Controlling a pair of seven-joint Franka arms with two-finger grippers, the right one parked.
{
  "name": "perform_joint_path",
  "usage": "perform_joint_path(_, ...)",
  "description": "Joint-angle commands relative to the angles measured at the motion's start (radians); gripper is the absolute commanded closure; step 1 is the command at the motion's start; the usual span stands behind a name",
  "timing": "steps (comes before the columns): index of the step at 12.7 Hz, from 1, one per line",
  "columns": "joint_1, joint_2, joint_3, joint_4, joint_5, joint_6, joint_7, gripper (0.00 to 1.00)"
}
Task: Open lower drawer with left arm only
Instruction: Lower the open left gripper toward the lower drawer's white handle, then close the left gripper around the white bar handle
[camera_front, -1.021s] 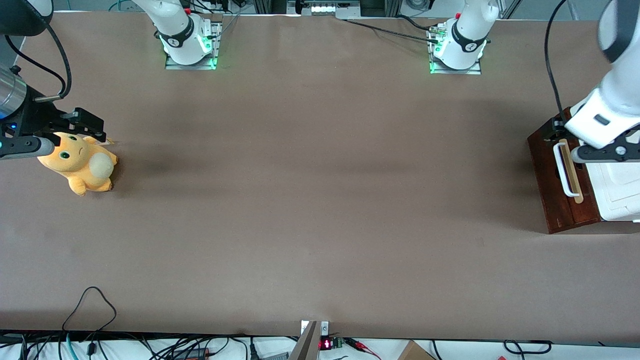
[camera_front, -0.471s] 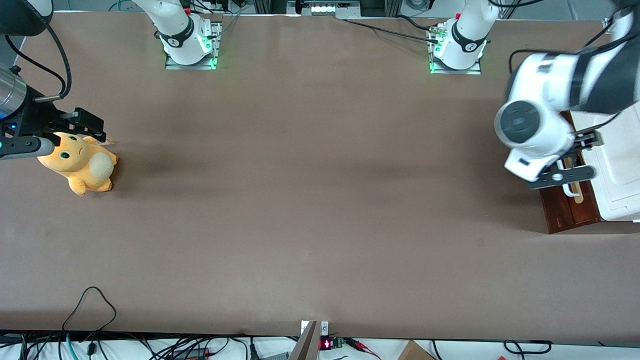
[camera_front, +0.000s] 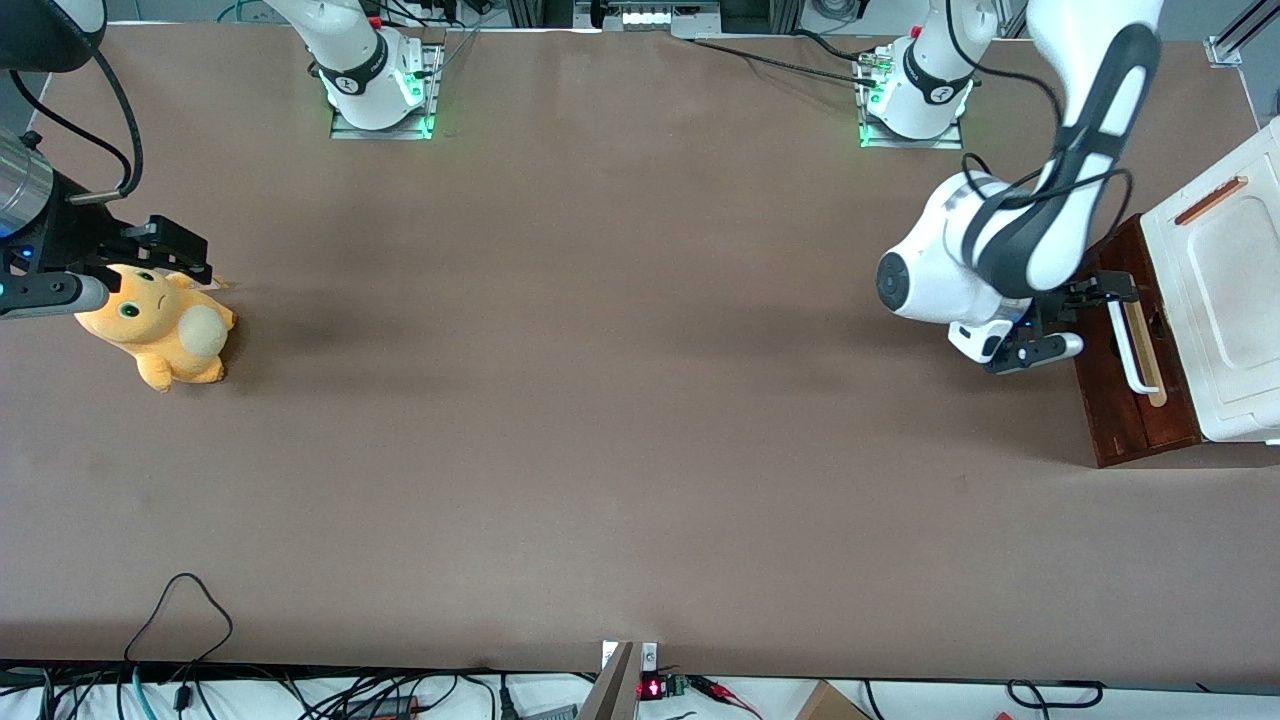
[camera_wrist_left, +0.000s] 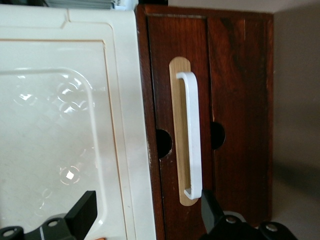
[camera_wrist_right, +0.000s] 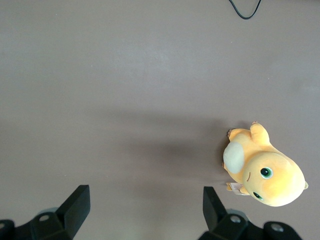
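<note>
The lower drawer (camera_front: 1125, 400) shows as a dark reddish-brown front on the cabinet at the working arm's end of the table. The upper drawer's white bar handle (camera_front: 1130, 345) lies over a tan strip (camera_wrist_left: 176, 135). The front sits closed against the cabinet. In the wrist view, the handle (camera_wrist_left: 192, 135) runs along the upper drawer front (camera_wrist_left: 235, 125). The left arm (camera_front: 1010, 250) bends down in front of the drawer. Its gripper (camera_front: 1072, 320) hangs just in front of the handle, open and not touching it. One black fingertip (camera_wrist_left: 210, 210) is close by the handle's end, and nothing lies between the fingers.
The white cabinet top (camera_front: 1225, 270) with an orange slot (camera_front: 1210, 200) sits above the drawer front. An orange plush toy (camera_front: 160, 325) lies toward the parked arm's end. A loose black cable (camera_front: 180, 600) loops near the table's front edge.
The left arm has swung off the cabinet top, out over the table and down in front of the drawer front. The white top is now uncovered. The drawer has not moved.
</note>
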Motion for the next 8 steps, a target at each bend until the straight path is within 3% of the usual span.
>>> perform_joint_path(1,0.021,0.047,-0.017,-0.034,0.127,-0.042,-0.038,0.08)
perform_joint_path(3,0.041,0.117,-0.017,-0.035,0.223,-0.079,-0.091,0.08)
perform_joint_path(8,0.093,0.220,-0.017,-0.019,0.340,-0.136,-0.171,0.12)
